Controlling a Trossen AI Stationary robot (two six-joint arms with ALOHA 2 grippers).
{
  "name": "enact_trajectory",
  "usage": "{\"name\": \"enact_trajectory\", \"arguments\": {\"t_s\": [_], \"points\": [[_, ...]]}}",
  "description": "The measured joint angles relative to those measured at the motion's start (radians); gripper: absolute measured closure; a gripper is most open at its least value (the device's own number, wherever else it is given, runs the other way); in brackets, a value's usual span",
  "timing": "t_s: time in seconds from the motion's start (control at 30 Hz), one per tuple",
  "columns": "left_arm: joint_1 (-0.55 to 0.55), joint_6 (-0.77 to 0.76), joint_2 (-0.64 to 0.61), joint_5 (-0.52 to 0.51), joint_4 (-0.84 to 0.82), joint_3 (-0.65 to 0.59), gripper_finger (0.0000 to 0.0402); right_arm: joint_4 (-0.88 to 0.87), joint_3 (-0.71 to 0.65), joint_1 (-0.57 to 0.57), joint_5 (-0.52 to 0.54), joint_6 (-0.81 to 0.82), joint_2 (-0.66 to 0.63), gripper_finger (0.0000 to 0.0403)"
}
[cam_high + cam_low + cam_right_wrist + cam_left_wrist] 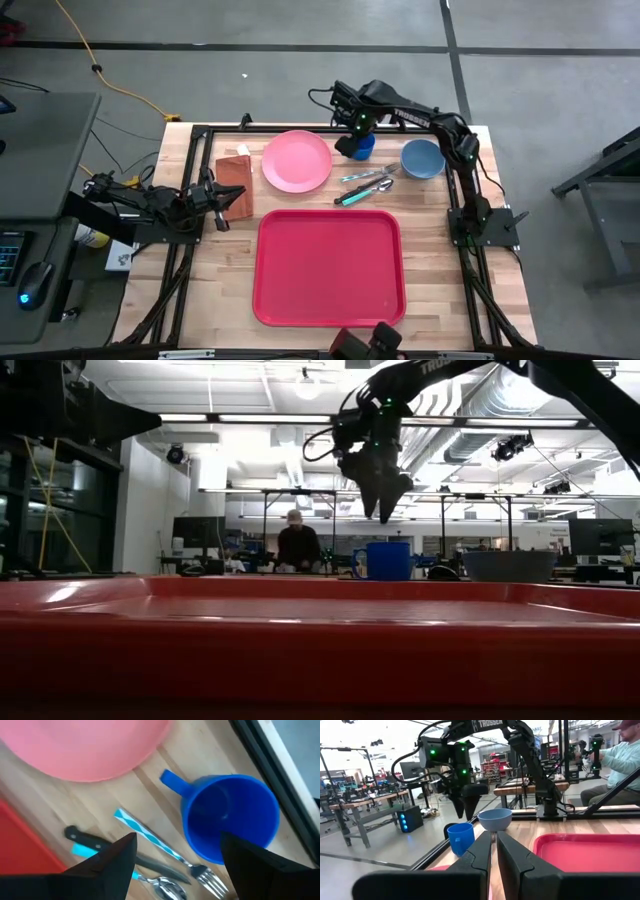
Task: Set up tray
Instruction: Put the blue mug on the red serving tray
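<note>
While I am watching from the overhead camera, I am noting these lines, biggest thing first:

Tabletop point(440, 290): I am seeing pale wood planks carrying everything, with a black frame running round the edges.

Tray point(330, 268): the red tray is lying flat at the near middle of the tabletop, nothing resting in it; it is filling the foreground of the low view point(320, 630).

Right arm: I am seeing it reaching across the far side, its right gripper point(356, 136) hanging just above the blue mug point(362, 148); its jaws are standing wide apart with nothing between them, pointing down over the mug's open mouth point(230, 815).

Left arm: it is held well above the table at the left edge, its left gripper point(222, 200) pointing level above the brown napkin point(234, 190); its jaws are nearly together with only a thin slit showing, and I am seeing nothing clamped in them.

Pink plate point(297, 161): it is resting beyond the tray, just beside the napkin.

Blue bowl point(423, 158): it is sitting near the mug, toward the right edge.

Cutlery point(366, 186): a fork, spoon and knife are lying between the plate, the bowl and the tray's far rim.
</note>
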Motion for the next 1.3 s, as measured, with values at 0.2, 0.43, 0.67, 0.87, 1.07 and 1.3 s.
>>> {"name": "enact_trajectory", "arguments": {"t_s": [0.2, 0.43, 0.67, 0.87, 1.07, 1.3], "points": [[0.000, 0.000, 0.000, 0.000, 0.000, 0.000, 0.0341, -0.030, 0.000, 0.003, 0.006, -0.008, 0.034, 0.0139], [0.000, 0.000, 0.000, 0.000, -0.001, 0.000, 0.0341, -0.029, 0.000, 0.020, -0.004, -0.027, 0.096, 0.0139], [0.000, 0.000, 0.000, 0.000, -0.003, 0.000, 0.0341, -0.029, 0.000, 0.022, 0.056, -0.009, 0.140, 0.0139], [0.000, 0.000, 0.000, 0.000, -0.007, 0.000, 0.0341, -0.009, 0.000, 0.012, 0.138, 0.046, 0.143, 0.0146], [0.000, 0.000, 0.000, -0.001, -0.022, 0.000, 0.0341, -0.014, 0.000, 0.001, 0.086, 0.051, 0.143, 0.0202], [0.000, 0.000, 0.000, -0.001, -0.022, 0.000, 0.0341, -0.017, 0.000, 0.002, 0.070, 0.050, 0.143, 0.0281]]}}
